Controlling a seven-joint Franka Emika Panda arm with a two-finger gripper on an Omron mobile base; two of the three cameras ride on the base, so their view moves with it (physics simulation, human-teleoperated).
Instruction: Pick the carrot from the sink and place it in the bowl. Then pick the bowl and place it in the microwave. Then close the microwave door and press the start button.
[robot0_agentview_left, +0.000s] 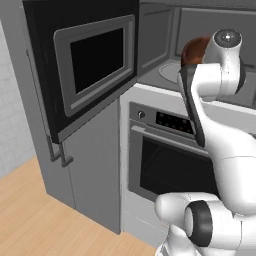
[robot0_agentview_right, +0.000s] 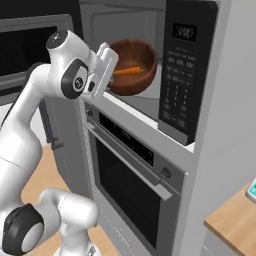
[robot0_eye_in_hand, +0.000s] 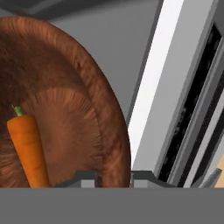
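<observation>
The built-in black-and-grey microwave (robot0_agentview_right: 150, 60) is seen with its black side-hinged door (robot0_agentview_left: 82, 65) swung wide open to the left, above a larger oven (robot0_agentview_right: 132, 175) with a wide glass door and bar handle. The wide, reddish-brown wooden bowl (robot0_agentview_right: 134, 65) is held tilted at the microwave's opening, partly hidden by the white arm. The gripper (robot0_eye_in_hand: 113, 177) appears clamped on the bowl's thick rim. The small orange carrot (robot0_eye_in_hand: 29, 151) is lying inside the bowl.

A built-in oven (robot0_agentview_right: 131, 175) sits in grey cabinetry (robot0_agentview_left: 92, 170) above a light wooden floor (robot0_agentview_left: 30, 220), beside a pale tiled wall (robot0_agentview_left: 11, 120).
</observation>
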